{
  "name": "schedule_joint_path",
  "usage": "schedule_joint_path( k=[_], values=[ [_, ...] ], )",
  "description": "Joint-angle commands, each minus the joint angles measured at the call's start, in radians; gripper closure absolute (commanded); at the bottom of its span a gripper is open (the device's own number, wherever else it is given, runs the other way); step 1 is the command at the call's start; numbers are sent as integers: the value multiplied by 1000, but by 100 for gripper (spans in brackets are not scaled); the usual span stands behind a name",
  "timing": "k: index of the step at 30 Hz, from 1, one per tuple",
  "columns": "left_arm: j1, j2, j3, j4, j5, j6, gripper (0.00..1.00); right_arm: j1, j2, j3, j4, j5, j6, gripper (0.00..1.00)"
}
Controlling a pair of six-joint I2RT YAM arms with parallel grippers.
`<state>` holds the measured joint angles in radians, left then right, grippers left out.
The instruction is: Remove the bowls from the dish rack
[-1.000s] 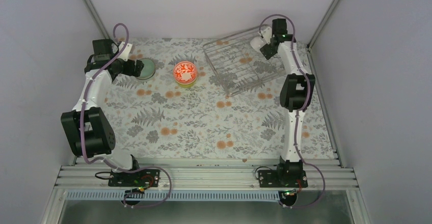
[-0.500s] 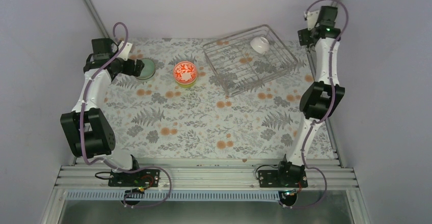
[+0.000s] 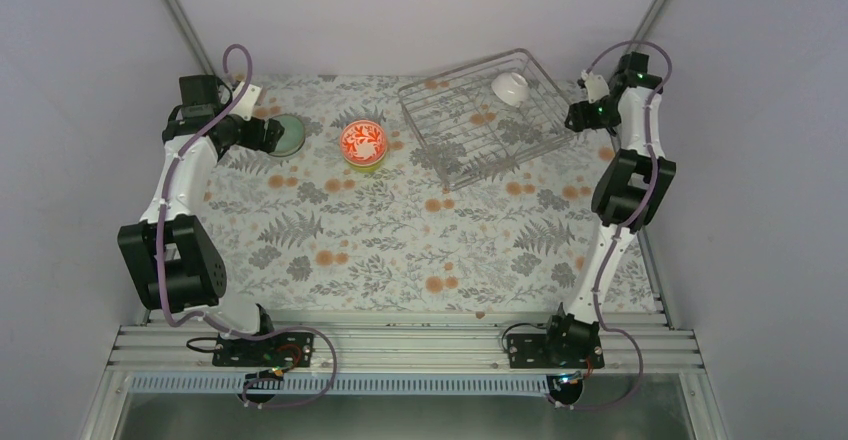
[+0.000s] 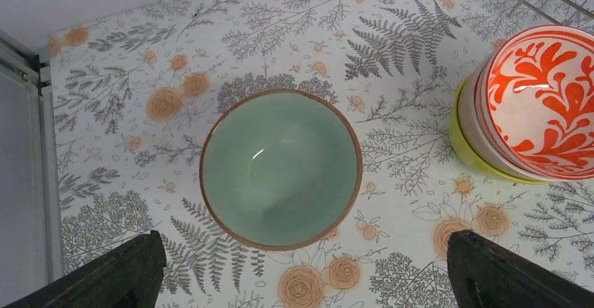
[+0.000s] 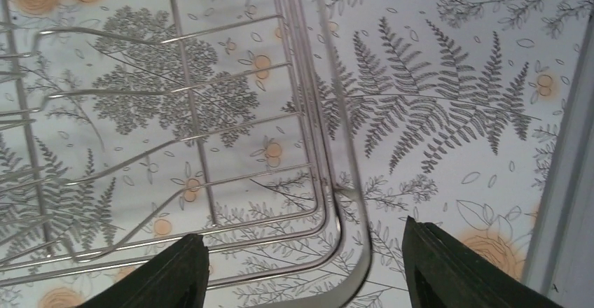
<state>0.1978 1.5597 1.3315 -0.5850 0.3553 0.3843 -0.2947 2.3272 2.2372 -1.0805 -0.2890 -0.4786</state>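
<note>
Silver wire-grid dish rack point(image 3: 470, 135) is set askew at the far right of the floral-print table point(image 3: 400, 250); one white round bowl point(image 3: 510, 87) is lodged in its far corner, tipped sideways. Left of it, a red-orange patterned bowl point(image 3: 364, 141) is nested in a yellow-green bowl point(image 3: 364, 164). A mint green bowl point(image 3: 290, 135) is placed beside the left gripper point(image 3: 268, 132).

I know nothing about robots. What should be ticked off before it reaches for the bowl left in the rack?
1. White bowl alone in the dish rack: ok.
2. Right gripper open: ok.
3. Right gripper above the white bowl: not ok, it hangs over the rack's right corner.
4. Left gripper open and empty: ok.
5. Mint green bowl on the table, free of fingers: ok.
6. Red-orange patterned bowl nested in the yellow-green bowl: ok.
</note>
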Motion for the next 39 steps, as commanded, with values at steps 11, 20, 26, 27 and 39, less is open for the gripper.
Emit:
schedule_joint_path(
  k=[11,20,26,27,39],
  values=[
    [-5,-50,-22,9,29,10,0,6,-37,-33,55,56,15,69],
    [-5,-75,-42,10,48,5,0,6,-73,-118,109,105,17,93],
    [-5,-98,-43,-7,51,14,0,5,-154,-214,103,118,22,96],
    [-5,-101,-46,-10,53,14,0,6,-183,-250,105,123,22,96],
    [-4,-133,-54,-38,83,28,0,6,-638,-855,129,189,-40,96]
  ],
)
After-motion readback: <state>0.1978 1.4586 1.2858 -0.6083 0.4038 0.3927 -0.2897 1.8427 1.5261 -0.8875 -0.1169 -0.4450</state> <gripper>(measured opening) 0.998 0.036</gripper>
